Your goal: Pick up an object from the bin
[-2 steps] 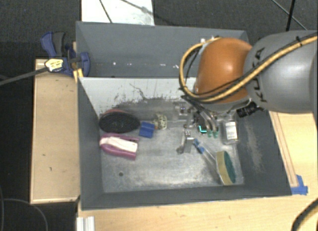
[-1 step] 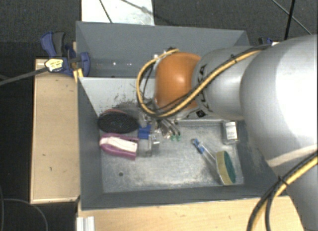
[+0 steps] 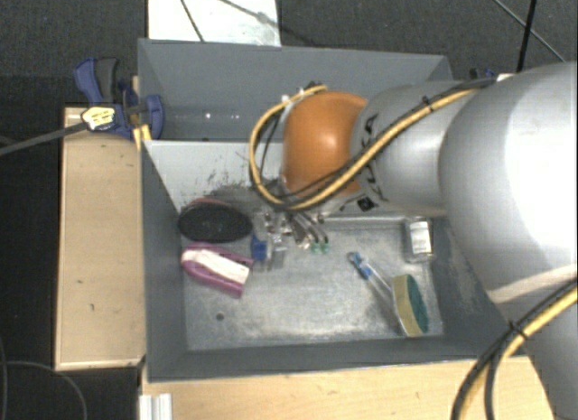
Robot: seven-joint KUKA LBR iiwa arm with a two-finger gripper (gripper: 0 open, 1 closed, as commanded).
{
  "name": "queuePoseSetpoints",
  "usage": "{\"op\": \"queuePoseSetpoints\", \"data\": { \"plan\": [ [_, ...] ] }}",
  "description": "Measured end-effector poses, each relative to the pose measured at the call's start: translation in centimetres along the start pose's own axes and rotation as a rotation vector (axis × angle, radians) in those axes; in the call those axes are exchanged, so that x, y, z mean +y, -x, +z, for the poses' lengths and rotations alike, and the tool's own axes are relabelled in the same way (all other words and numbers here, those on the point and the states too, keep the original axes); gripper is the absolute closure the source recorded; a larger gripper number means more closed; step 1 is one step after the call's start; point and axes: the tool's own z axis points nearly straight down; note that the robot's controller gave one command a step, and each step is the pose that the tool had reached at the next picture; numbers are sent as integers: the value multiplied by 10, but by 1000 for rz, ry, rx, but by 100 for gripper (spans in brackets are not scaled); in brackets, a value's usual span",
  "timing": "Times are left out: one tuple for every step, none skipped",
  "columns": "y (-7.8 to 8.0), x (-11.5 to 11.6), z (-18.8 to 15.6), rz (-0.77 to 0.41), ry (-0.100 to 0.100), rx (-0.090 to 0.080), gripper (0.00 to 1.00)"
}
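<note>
A flat black disc point(image 3: 214, 223) lies on the floor of the grey bin point(image 3: 298, 319), close to its back left corner, and the rest is placed from that disc. The arm point(image 3: 470, 147) comes in from the right of the disc, its wrist under an orange cover point(image 3: 316, 143) with yellow cables point(image 3: 260, 143) looped round it. The tool point(image 3: 287, 239) hangs low over the bin floor just to the right of the disc, apart from it. Whether the tool is apart or together cannot be told from here. A small blue piece point(image 3: 259, 249) sits right at the tool's left side, just below and right of the disc; it cannot be told if the two touch. A pink and white block point(image 3: 215, 267) lies just in front of the disc. Well to the right of the disc lie a dish wand with a blue end point(image 3: 366, 271) and a yellow and green sponge point(image 3: 411, 303) head, and a small white box point(image 3: 417, 238).
</note>
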Motion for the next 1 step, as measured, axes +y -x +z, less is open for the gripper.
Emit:
{"op": "queuePoseSetpoints", "data": {
  "plan": [
    [-11,10,-155,27,-2,0,100]
  ]
}}
